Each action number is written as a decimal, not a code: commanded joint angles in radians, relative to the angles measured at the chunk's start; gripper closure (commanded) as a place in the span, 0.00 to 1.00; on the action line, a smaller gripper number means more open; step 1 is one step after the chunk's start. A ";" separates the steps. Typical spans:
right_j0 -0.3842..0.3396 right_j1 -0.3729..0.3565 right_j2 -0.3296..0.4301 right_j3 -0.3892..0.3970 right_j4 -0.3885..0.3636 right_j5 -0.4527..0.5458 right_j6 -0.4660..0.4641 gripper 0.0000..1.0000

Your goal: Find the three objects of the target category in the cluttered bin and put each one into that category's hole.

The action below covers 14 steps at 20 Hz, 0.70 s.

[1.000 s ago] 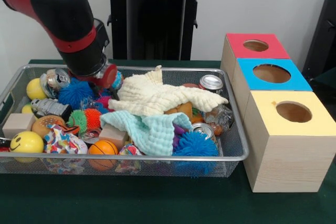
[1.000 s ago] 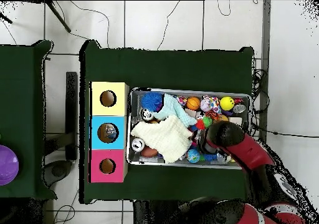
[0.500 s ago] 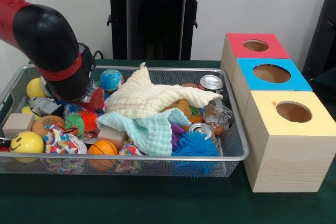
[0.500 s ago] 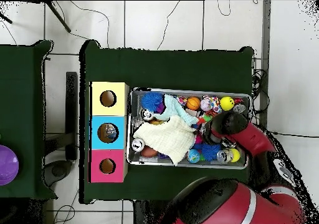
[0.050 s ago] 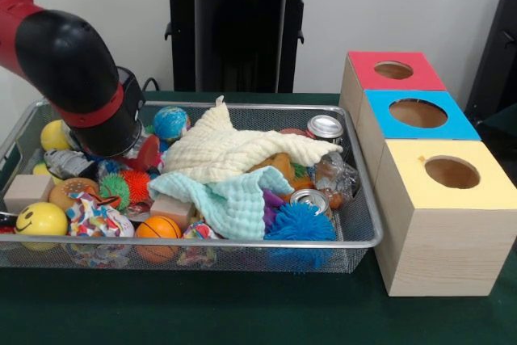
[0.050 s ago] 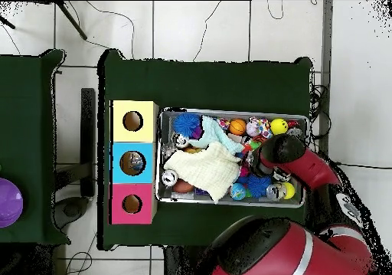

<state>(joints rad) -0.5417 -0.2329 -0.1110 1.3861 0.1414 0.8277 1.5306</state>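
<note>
A wire mesh bin is packed with toys, cans and cloths. A cream cloth lies bunched over the middle, with a teal cloth under its front. Two drink cans sit at the right. Balls include a globe ball, a smiley ball, a small basketball and a blue spiky ball. My gripper reaches down into the toys at the bin's left end, hidden by the wrist. Its state does not show.
Three wooden boxes stand in a row beside the bin, each with a round hole on top: red, blue, yellow. In the overhead view something shows inside the blue box's hole. A wood block lies at the bin's left.
Over the second my arm swung lower and toward the bin's left end. The cream cloth got pulled into a bunch and the globe ball came into sight. Nearly still in the last half second.
</note>
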 commanded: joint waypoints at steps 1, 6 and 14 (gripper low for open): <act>-0.009 -0.065 0.014 0.063 -0.035 -0.167 0.137 0.00; 0.010 -0.125 -0.012 0.063 -0.066 -0.124 0.106 0.00; 0.076 -0.137 -0.074 -0.044 -0.169 -0.131 0.090 0.00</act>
<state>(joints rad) -0.5090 -0.3498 -0.1695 1.4166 0.0639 0.7839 1.5308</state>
